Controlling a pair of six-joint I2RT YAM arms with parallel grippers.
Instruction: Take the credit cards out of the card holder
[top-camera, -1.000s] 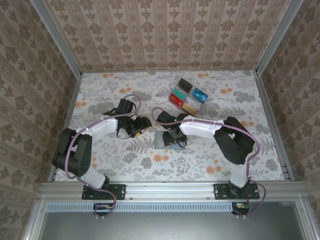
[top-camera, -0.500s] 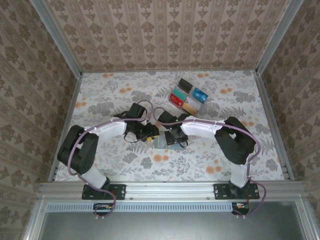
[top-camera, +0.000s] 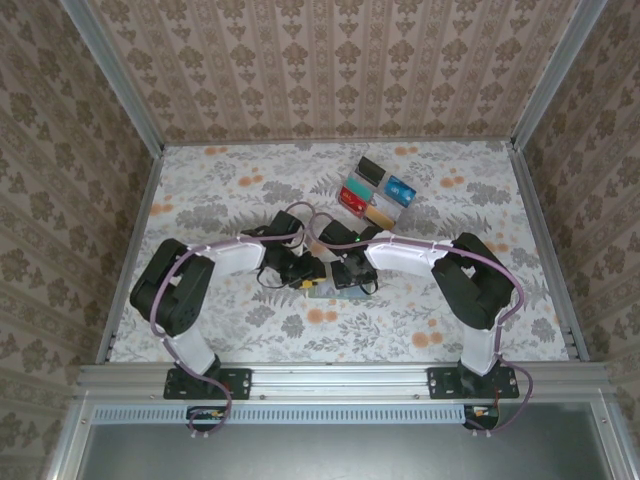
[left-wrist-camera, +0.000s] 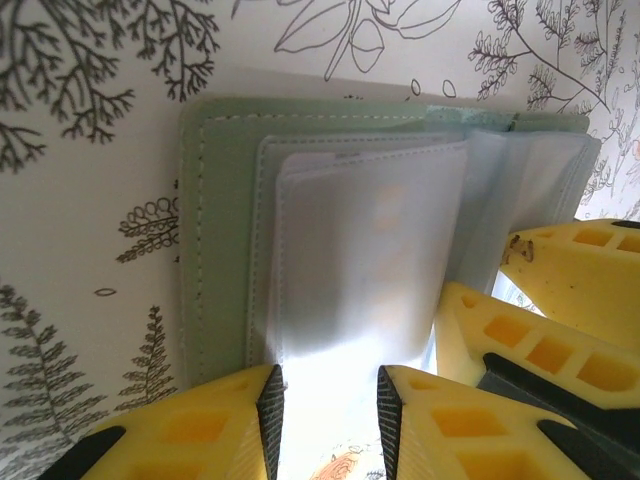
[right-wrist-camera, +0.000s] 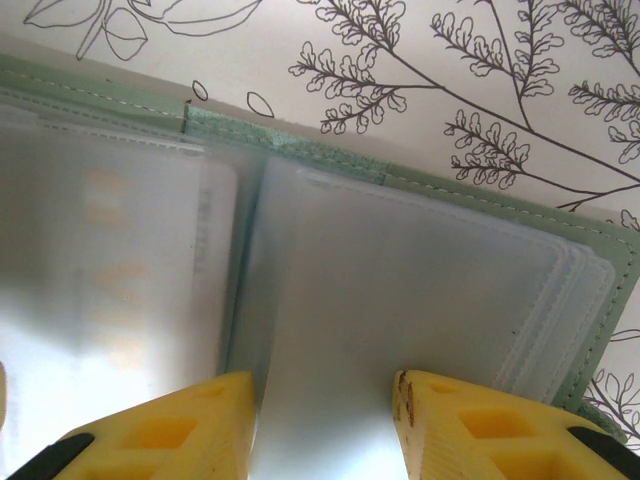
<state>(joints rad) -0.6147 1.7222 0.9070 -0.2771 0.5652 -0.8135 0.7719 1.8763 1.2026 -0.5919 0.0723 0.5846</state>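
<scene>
Together, left end effector (left-wrist-camera: 328, 390) and right end effector (right-wrist-camera: 325, 395) stand partly released over clear sleeves (right-wrist-camera: 400, 290) of the open card holder (left-wrist-camera: 215, 250); credit cards (top-camera: 375, 196) lie well apart.

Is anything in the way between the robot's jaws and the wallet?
Nothing visible. Both pairs of jaws sit right over the card holder's clear sleeves. Only cloudy sleeve plastic covers what looks like a pale card inside.

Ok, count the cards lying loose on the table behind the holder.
5: black card farthest, teal card just nearer, blue card right, red card and tan-orange card nearest the card holder. More may hide inside it.
</scene>
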